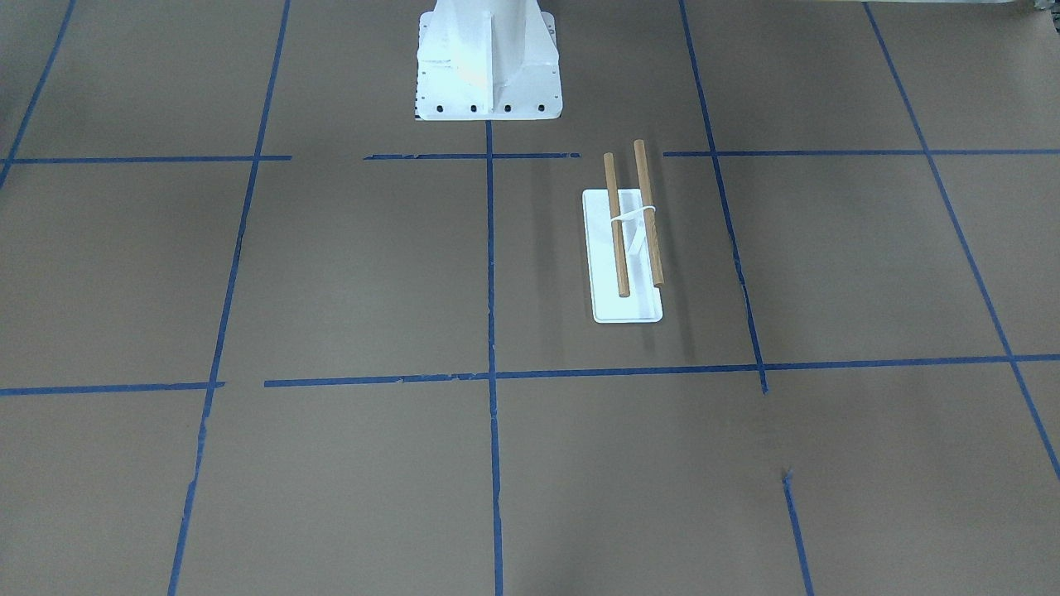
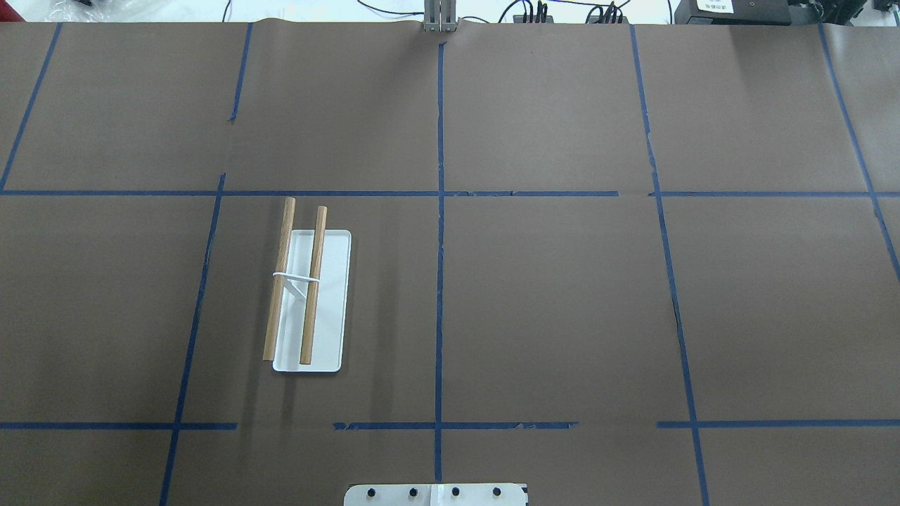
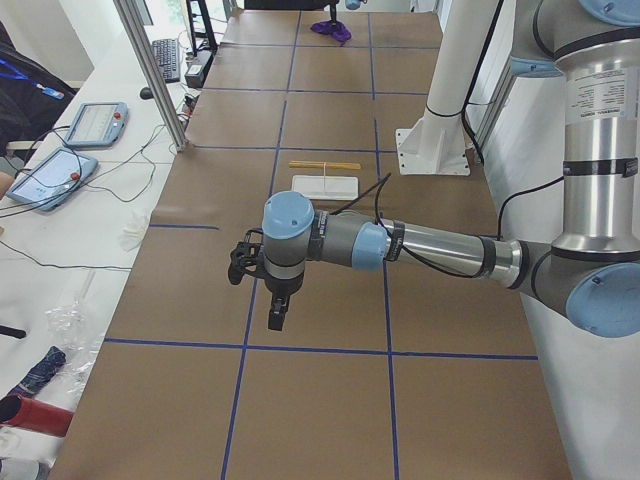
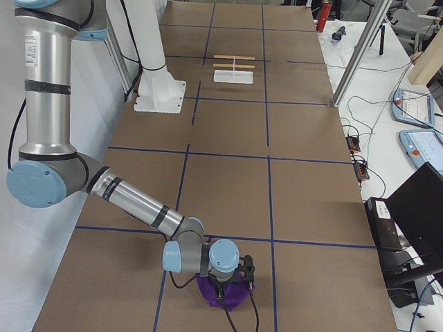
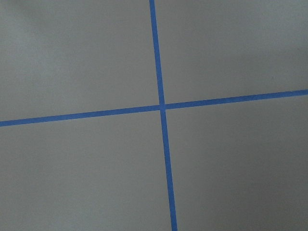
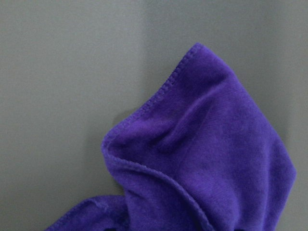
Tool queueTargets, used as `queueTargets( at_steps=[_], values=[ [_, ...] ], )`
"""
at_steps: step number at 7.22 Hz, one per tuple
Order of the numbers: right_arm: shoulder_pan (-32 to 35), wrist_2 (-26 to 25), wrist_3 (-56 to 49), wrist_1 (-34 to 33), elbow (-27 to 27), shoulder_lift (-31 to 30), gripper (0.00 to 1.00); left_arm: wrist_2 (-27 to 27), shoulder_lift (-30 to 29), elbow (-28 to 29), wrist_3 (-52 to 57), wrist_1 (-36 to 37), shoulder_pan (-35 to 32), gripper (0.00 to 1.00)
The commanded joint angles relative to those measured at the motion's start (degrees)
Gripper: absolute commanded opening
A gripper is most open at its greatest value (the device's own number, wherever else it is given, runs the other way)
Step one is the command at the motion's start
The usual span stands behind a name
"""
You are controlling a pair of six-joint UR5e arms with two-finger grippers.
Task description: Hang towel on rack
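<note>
While the purple towel (image 4: pixel 235 296) lies crumpled at the table's far right end, well apart from the rack (image 1: pixel 629 302), the job looks to be at its first step: the pick-up. The right wrist view shows soft, plush cloth with a stitched hem, bunched into a peak with loose folds. I'd expect it to sag and drape freely once lifted.

The right gripper (image 4: pixel 225 287) hangs directly over the heap, down at the cloth. Its fingers are still spread, not yet pinching fabric. My guess is that the next move calls for a firm pinch near an edge, then a long carry across the table.

Both wooden rods of the rack are bare, and it stands on its white base on the robot's left side, a little out from the pedestal (image 1: pixel 489 66).

The left gripper (image 3: pixel 276 318) hovers over a cross of blue tape (image 5: pixel 161 106) on the brown paper table (image 2: pixel 562 309). Whether it is spread or clenched I cannot tell.
</note>
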Motion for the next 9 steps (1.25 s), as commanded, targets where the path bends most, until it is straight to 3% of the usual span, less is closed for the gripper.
queueTargets(
  at_steps=[1,3,5,8,9],
  values=[
    [-0.45,0.0,-0.71,-0.07,0.06,0.08,0.0,0.13,-0.15,-0.03,-0.08,-0.03,0.01,1.0],
    [-0.37,0.61,-0.81,0.11,1.28,-0.01,0.0,0.04,-0.49,0.05,-0.08,-0.03,0.01,1.0],
    [2.42,5.78,-2.55,0.02,5.58,0.34,0.0,0.04,-0.67,0.05,-0.08,-0.03,0.01,1.0],
    [7.37,5.54,-1.87,-0.86,19.96,1.39,0.0,-0.04,-1.11,-0.03,-0.08,-0.12,0.01,1.0],
    [7.54,5.37,-1.51,-1.56,22.62,4.88,0.0,-0.05,-1.2,-0.12,-0.08,-0.12,0.01,1.0]
  ],
)
